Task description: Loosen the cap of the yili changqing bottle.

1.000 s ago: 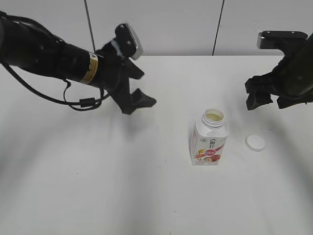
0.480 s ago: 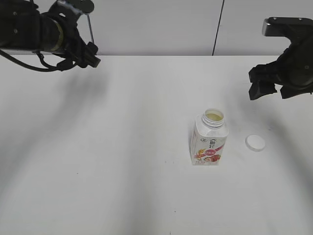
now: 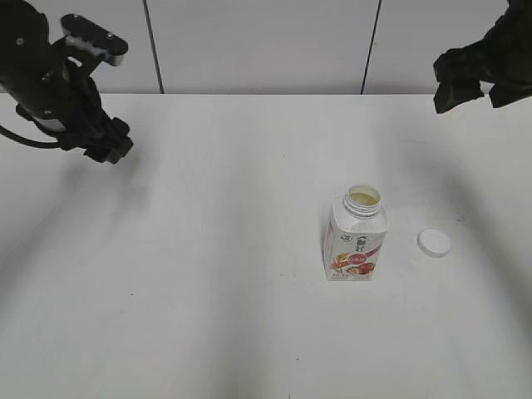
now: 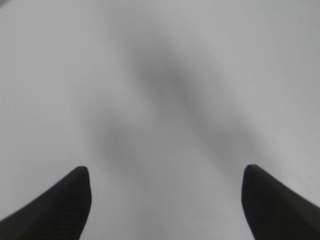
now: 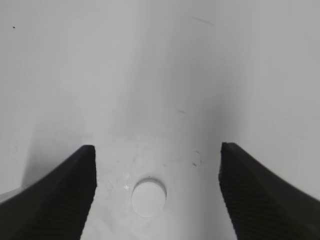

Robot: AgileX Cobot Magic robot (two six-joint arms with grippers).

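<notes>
Item 1: yili changqing bottle (image 3: pixel 356 237). White carton-like bottle with a red-pink fruit band on its front, standing upright on the white table (image 3: pixel 208 291), right of centre. Neck uncapped; pale liquid visible inside the mouth.

Item 2: cap (image 3: pixel 434 243). Small round white cap, off the bottle, lying flat on the table just beside the bottle's right side, not touching it. Also seen in the right wrist view (image 5: pixel 148 197), low between the two fingers and clear of both.

Item 3: right gripper (image 3: pixel 472 83). Raised at the upper right, well apart from cap and bottle, on the far side of them. Fingers (image 5: pixel 60 195) spread wide, nothing between them.

Item 4: left gripper (image 3: pixel 106 143). Far left of the table, well apart from the bottle. Fingers (image 4: pixel 55 210) spread wide over bare, blurred table surface; holds nothing.
</notes>
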